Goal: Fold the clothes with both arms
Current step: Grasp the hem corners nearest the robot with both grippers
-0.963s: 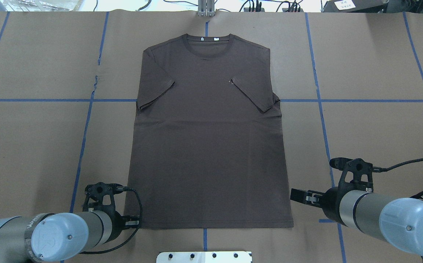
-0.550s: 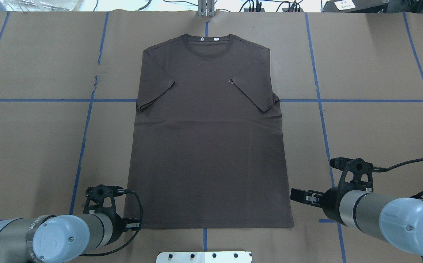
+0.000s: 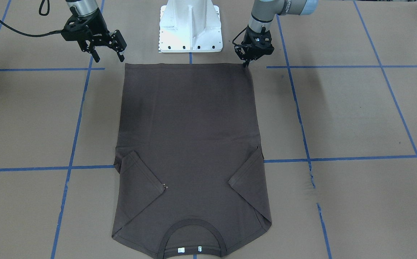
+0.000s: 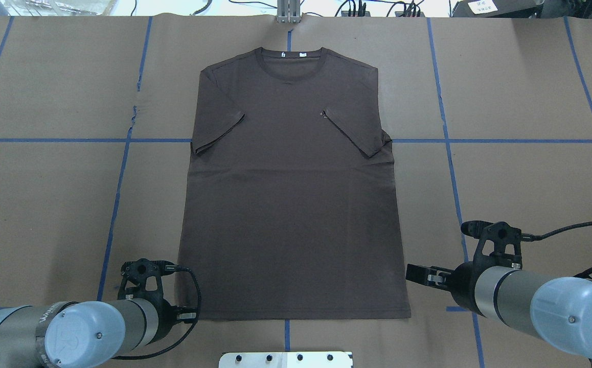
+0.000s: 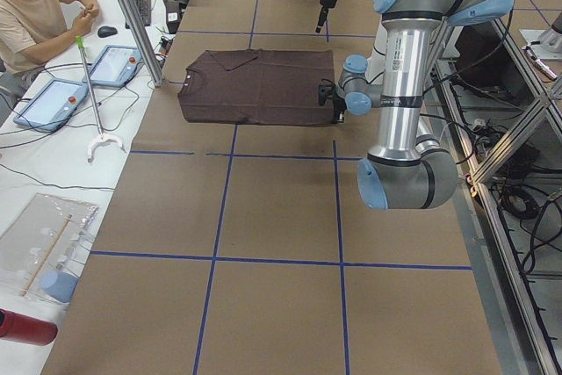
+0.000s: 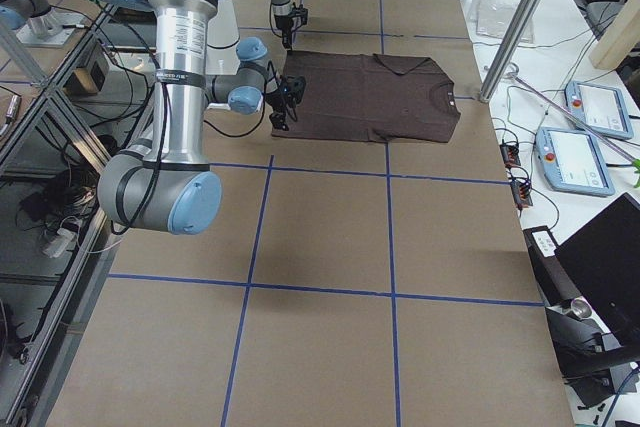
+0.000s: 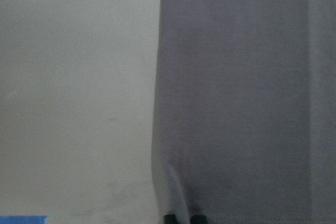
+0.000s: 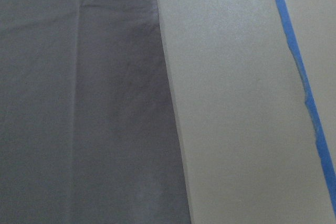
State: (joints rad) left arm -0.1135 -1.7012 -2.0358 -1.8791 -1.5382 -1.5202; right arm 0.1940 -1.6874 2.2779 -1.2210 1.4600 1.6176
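A seated operator [image 5: 35, 8] sits near 2 tablets [image 5: 115, 66] (blue-edged) beside the blue-taped brown table [image 4: 521, 92].

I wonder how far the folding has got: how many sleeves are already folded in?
2. One sleeve lies folded over the shirt on the robot's left side, the other on its right.

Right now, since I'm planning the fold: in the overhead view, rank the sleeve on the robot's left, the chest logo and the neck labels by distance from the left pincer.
From the left pincer, at the T-shirt's near hem corner:
1. Sleeve, same left side.
2. Chest logo, right of centre.
3. Neck labels, far edge.
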